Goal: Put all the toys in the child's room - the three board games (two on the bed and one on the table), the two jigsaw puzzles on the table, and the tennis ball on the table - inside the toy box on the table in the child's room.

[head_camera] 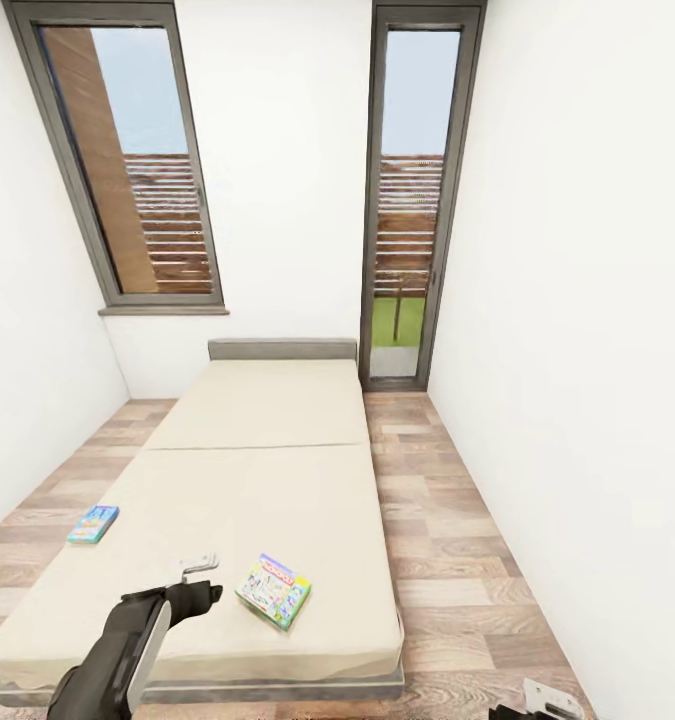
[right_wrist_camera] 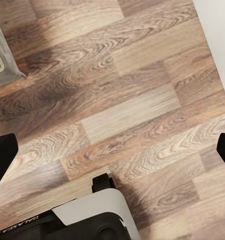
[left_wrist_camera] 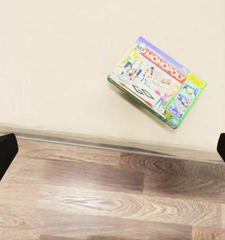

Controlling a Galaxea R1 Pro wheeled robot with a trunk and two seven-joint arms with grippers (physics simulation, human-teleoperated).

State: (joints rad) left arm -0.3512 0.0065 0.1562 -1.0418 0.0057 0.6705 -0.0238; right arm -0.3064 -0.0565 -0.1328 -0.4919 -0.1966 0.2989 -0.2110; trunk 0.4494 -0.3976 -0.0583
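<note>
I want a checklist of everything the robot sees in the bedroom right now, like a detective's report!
Surface: beige bed with a grey headboard, on a wood-plank floor.
Job's things: green-edged Monopoly board game lies flat near the foot of the bed; blue board game lies flat at the bed's left edge.
Clutter: nothing seen.
Grippers: left gripper hovers over the bed beside the Monopoly game, fingers apart, holding nothing; right gripper is low over the floor, fingers apart in its wrist view, empty.
Cables: nothing seen.
Surroundings: white walls, a tall window and a glass door behind the bed.
</note>
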